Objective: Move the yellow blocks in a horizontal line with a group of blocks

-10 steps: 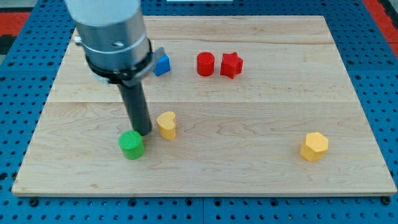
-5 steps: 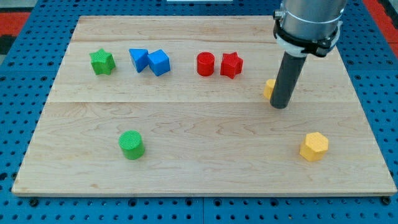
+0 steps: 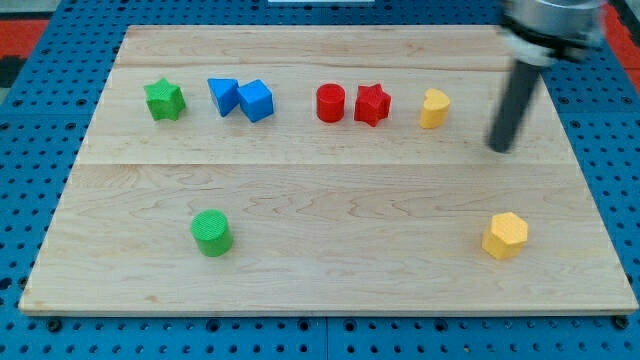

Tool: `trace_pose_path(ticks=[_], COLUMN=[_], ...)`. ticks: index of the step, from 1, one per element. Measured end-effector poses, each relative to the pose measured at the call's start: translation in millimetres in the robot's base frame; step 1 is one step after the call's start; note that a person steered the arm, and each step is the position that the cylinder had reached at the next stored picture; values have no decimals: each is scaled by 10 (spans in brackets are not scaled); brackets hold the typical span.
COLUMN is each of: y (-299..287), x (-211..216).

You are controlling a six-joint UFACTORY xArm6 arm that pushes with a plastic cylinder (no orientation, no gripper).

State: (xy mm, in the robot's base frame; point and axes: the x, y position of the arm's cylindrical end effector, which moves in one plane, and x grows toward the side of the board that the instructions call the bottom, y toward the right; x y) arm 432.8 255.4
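A yellow heart-shaped block (image 3: 433, 108) stands in the upper row, just right of the red star (image 3: 372, 104) and the red cylinder (image 3: 330, 103). A yellow hexagon block (image 3: 505, 236) sits alone at the view's lower right. My tip (image 3: 499, 148) is on the board to the right of the yellow heart, apart from it, and well above the yellow hexagon. The rod is blurred.
The same upper row holds a green star (image 3: 163, 99), a blue triangle-like block (image 3: 222, 95) and a blue cube (image 3: 255, 101) at the view's left. A green cylinder (image 3: 211, 232) sits at the lower left. The wooden board (image 3: 330, 280) lies on a blue pegboard.
The yellow heart went from the board's middle left to the upper row beside the red star. My tip has since moved right, away from it.
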Motion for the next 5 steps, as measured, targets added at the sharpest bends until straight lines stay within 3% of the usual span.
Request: trace_pose_path(ticks=[1, 2, 3, 4, 5], y=[762, 527, -179, -804, -981], x=[668, 1330, 1581, 1274, 851])
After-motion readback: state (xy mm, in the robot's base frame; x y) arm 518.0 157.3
